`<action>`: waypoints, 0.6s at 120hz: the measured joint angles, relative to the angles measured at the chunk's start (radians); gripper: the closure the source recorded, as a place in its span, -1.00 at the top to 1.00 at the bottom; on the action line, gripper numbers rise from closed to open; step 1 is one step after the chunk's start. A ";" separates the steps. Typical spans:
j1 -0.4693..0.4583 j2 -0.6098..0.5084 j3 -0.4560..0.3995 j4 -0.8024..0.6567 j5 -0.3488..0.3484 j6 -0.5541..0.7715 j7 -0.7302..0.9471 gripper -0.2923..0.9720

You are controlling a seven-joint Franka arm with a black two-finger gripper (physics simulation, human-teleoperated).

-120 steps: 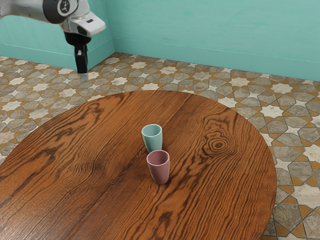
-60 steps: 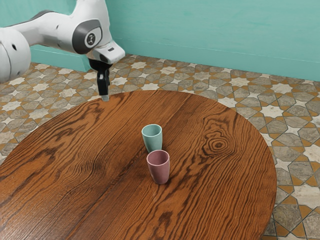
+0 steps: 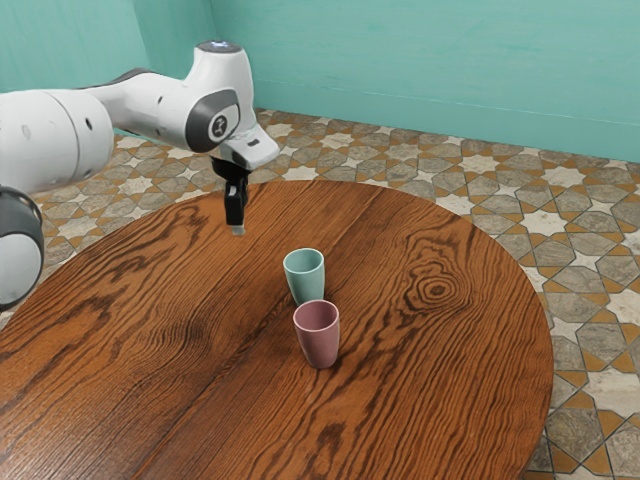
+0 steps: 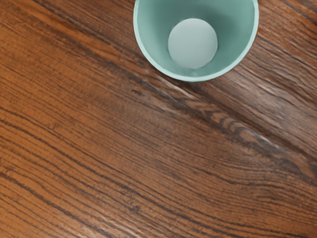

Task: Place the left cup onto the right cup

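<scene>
A teal cup (image 3: 303, 274) stands upright near the middle of the round wooden table (image 3: 150, 340). A pink cup (image 3: 316, 332) stands upright just in front of it, close beside it. My gripper (image 3: 236, 226) points down and hangs a little above the table top, to the exterior view's left of the teal cup and slightly farther back, with nothing in it. In the wrist view I look straight down into the empty teal cup (image 4: 192, 43), which sits ahead of the hand on bare wood.
The table's far edge (image 3: 330, 186) lies just behind the gripper. Beyond it are a patterned tile floor (image 3: 500, 190) and teal walls (image 3: 450, 60). Open table surface surrounds both cups.
My arm has swung in from the upper left and come down, bringing the gripper over the table and closer to the teal cup. Neither cup has moved.
</scene>
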 joint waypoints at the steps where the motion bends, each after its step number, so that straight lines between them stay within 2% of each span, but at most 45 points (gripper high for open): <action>1: -0.001 0.001 0.000 0.000 0.000 0.002 0.000 0.54; 72: -0.029 0.071 -0.002 0.008 -0.027 0.121 0.023 0.54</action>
